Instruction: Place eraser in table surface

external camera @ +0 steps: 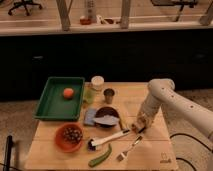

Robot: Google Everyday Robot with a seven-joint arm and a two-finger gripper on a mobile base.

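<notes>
the white arm is reaching down from the right, and its end effector (pixel 138 126) is hanging low over the right half of the counter (pixel 130 97), a square top of pale wooden planks. whether its fingers are parted or closed cannot be told. a small tan block, apparently the eraser (pixel 136 128), is sitting right at the end effector's tip, on or just above the wood; whether it is being gripped or merely touched cannot be told either.

just below and left of the end effector, a fork (pixel 129 149) is lying diagonally on the planks. a brush with a long white handle (pixel 108 139) is lying at an angle beside it, its dark head pointing toward the front left. a green, slightly curved vegetable (pixel 100 157) is resting near the front edge.

at mid-counter a dark round bowl (pixel 106 116) is sitting next to a flat blue-grey cloth or sponge (pixel 90 117). behind them a small metal cup (pixel 109 95) is standing upright, with a pale lidded jar (pixel 97 83) and a greenish clear container (pixel 88 94) just to its left.

a green rectangular tray (pixel 50 107) with raised walls is occupying the back left, carrying a round orange fruit (pixel 68 92). in front of it an orange bowl (pixel 58 141) is holding dark, lumpy pieces.
</notes>
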